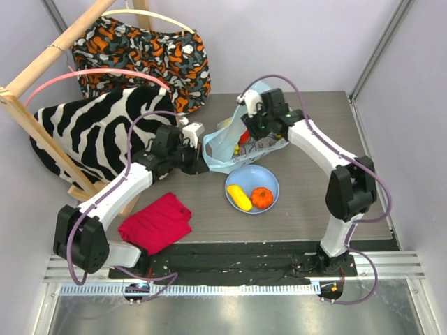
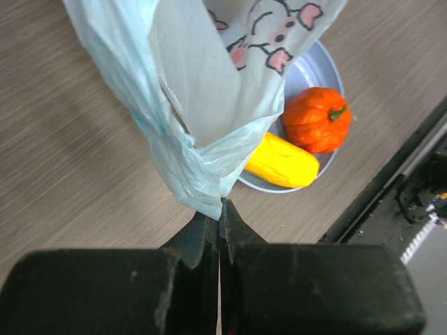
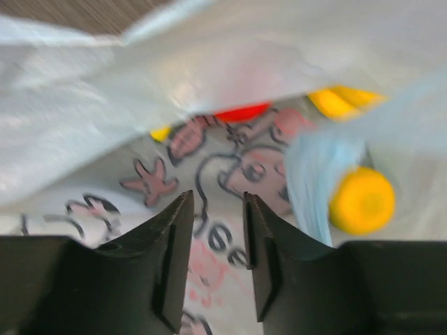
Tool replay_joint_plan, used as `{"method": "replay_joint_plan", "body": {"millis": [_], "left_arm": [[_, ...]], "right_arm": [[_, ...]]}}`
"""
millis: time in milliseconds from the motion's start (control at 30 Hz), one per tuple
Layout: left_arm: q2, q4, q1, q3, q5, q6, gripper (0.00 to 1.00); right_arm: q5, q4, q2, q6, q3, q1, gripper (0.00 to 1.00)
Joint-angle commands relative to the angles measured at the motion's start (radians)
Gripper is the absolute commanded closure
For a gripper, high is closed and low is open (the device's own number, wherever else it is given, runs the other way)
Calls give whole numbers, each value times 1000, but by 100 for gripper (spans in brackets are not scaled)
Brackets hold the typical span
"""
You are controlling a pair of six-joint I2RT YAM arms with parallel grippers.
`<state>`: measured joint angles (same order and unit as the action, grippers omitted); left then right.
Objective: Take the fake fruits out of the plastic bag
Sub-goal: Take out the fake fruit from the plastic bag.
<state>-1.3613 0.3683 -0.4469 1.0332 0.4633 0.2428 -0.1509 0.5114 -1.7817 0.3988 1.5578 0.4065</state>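
1. The left claw (image 2: 221, 208) is pressed together, its black fingers pinching a gathered corner of the plastic bag (image 2: 202, 91). In the top view this claw (image 1: 200, 158) sits just left of centre, at the bag's left edge.
2. The right claw (image 3: 216, 213) is slightly spread. There is a narrow gap between its two black wedge-shaped fingers and nothing is visibly clamped. It sits at the mouth of the bag, with printed film directly behind it.
3. The bag (image 1: 230, 152) is thin, crinkled, translucent light-blue film with pink-and-black cartoon prints. It lies at the centre of the top view, stretched between the two claws.
4. Bag contents, right wrist view: a glossy red fruit (image 3: 241, 112) at upper centre, a round yellow end (image 3: 362, 201) at right, and a yellow piece (image 3: 342, 98) at upper right. All are blurred and their exact shapes cannot be told.
5. A round light-blue plate (image 1: 271, 179) lies just below the bag, touching or overlapped by its film.
6. On the plate are the ribbed orange fruit (image 1: 262, 197) with a green stem and the smooth oblong yellow piece (image 1: 239, 197), side by side.
7. The desk (image 1: 314, 188) is grey with a wood grain.
8. A folded red cloth (image 1: 155, 223) lies at lower left. A zebra-striped fabric (image 1: 98, 132) and an orange-patterned fabric (image 1: 143, 59) occupy the upper left.
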Motion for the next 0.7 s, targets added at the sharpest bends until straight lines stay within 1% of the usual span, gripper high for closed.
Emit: {"method": "replay_joint_plan", "body": {"millis": [0, 67, 167, 200, 300, 367, 400, 533, 600, 667], "left_arm": [[56, 18, -6, 5, -146, -36, 100], [71, 18, -6, 24, -202, -43, 100], [68, 24, -7, 45, -216, -51, 100], [67, 26, -7, 45, -216, -51, 100], [61, 17, -6, 45, -206, -46, 100], [53, 14, -7, 48, -195, -40, 100], [51, 15, -7, 51, -181, -39, 100], [36, 15, -6, 65, -150, -28, 100], [25, 17, -6, 73, -146, -30, 100], [19, 27, -6, 79, -144, -33, 100]], "right_arm": [[51, -43, -116, -144, 60, 77, 55], [51, -42, -169, -196, 94, 89, 53], [47, -37, -212, -250, 125, 100, 48], [44, -36, -220, -258, 128, 103, 44], [47, -24, -249, -281, 148, 110, 39], [56, -24, -262, -288, 153, 114, 37], [63, -24, -268, -294, 154, 115, 34], [47, -63, -317, -354, 172, 114, 27], [36, -76, -370, -392, 211, 117, 26], [30, -77, -413, -397, 264, 120, 25]]}}
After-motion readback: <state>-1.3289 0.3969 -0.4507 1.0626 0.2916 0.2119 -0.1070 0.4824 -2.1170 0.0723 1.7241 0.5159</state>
